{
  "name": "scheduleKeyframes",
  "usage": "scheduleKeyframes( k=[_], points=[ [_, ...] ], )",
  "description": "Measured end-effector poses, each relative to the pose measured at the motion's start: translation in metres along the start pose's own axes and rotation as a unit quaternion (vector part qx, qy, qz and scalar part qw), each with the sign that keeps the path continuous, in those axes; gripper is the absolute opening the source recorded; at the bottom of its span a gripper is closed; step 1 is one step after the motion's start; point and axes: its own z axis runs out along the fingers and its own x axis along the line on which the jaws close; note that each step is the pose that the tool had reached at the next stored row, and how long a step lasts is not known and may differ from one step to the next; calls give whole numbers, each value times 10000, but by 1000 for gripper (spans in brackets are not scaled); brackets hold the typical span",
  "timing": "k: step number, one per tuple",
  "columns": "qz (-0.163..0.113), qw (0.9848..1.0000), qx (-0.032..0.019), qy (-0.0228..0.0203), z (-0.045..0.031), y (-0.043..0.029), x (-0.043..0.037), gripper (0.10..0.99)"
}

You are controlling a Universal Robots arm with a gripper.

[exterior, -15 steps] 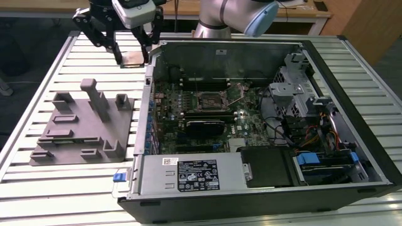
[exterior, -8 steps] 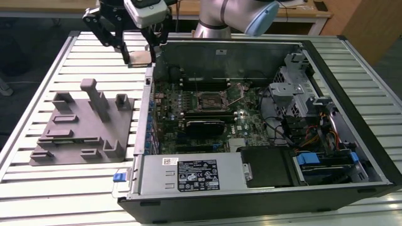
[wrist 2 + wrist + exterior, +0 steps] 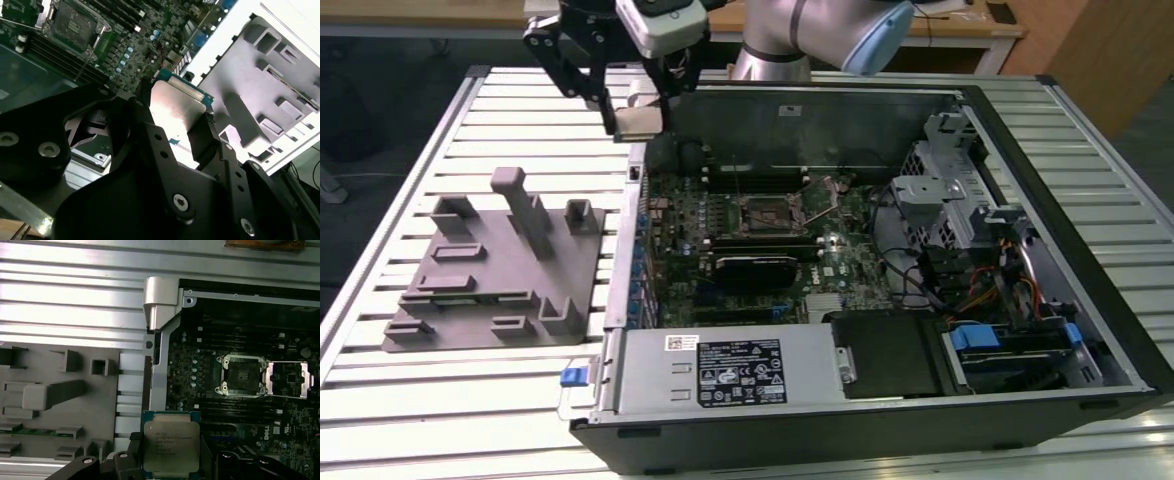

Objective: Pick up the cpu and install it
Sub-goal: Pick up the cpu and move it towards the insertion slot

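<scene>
A: So, surface and room?

B: Slatted metal table [image 3: 454, 400], with wooden desks [image 3: 961, 25] behind it. An open computer case [image 3: 1107, 330] lies on its side on the slats. A grey moulded tray [image 3: 480, 270] sits just beside the case, on the exterior view's left.

A: End effector?

B: The gripper [image 3: 638, 125] hangs above the case's far corner on the tray side. Its black fingers [image 3: 205, 132] are clamped on two opposite edges of the cpu [image 3: 638, 120].

A: Chip position?

B: In the first wrist view the cpu [image 3: 171, 447] sits flat between the fingers, silvery top up. It is over the case wall that faces the tray and is raised clear of both. The socket [image 3: 243, 375] inside the case is well apart from it, with its metal frame swung open.
</scene>
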Motion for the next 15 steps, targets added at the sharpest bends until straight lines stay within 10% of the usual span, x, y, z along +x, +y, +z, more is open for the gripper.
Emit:
scheduleKeyframes(
  k=[15],
  points=[
    [0,10000,0,0,10,24,-343,541]
  ],
)
